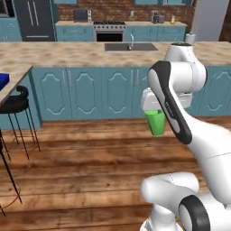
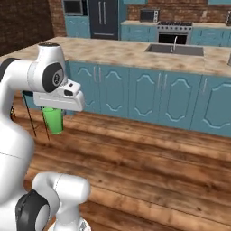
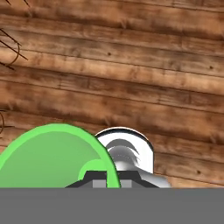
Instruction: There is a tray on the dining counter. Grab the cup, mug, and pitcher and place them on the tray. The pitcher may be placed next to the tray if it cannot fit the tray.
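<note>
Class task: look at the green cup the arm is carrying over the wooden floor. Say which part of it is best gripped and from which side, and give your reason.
Grip the green cup at its rim wall, coming from above. It hangs upright, mouth up, and has no handle, so a finger either side of the thin wall is probably the surest hold. The gripper is shut on that rim this way.

My arm rises from the base, folds at the elbow and carries the wrist forward at mid height above the floor; hand points straight down; gripper [image 1: 155,113] sits under the white wrist block, largely hidden by my forearm in the left base view; jaws closed on the rim of the cup [image 1: 156,122], which hangs upright below the hand; fingertips [image 3: 97,179] pinch its wall.
</note>
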